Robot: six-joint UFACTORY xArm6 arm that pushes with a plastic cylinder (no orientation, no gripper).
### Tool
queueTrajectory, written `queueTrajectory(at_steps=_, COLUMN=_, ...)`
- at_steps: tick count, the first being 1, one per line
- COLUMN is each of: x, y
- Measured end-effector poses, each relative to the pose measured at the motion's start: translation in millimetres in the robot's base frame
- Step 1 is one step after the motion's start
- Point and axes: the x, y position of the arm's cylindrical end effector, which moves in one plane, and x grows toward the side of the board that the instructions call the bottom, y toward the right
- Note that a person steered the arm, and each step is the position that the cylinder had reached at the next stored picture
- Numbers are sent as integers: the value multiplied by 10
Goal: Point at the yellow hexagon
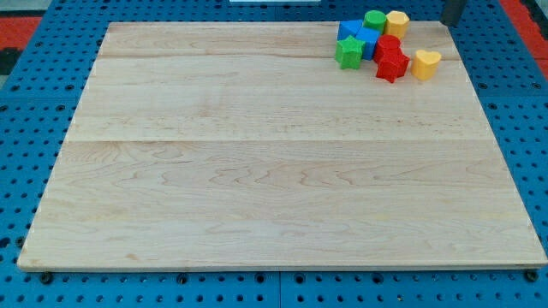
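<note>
Up top right, your yellow hexagon block [396,22] touches the green cylinder block [374,20]; my tip's end is in view, by the board's top right corner.

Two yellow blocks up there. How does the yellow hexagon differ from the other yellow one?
The yellow hexagon sits at the cluster's top edge, touching the green block; the yellow heart lies lower, at the cluster's right end beside the red block. The hexagon has flat sides; the heart has a notched top. Both share the same yellow. My tip is nearer the hexagon.
</note>
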Motion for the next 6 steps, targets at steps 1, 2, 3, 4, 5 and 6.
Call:
queueTrajectory(at_steps=1, x=9, y=-288)
queueTrajectory(at_steps=2, x=9, y=-779)
queueTrajectory(at_steps=3, x=133, y=-1157)
queueTrajectory(at_steps=4, x=413, y=-1227)
queueTrajectory(at_steps=5, x=340, y=-1007)
queueTrajectory(at_steps=6, x=11, y=-661)
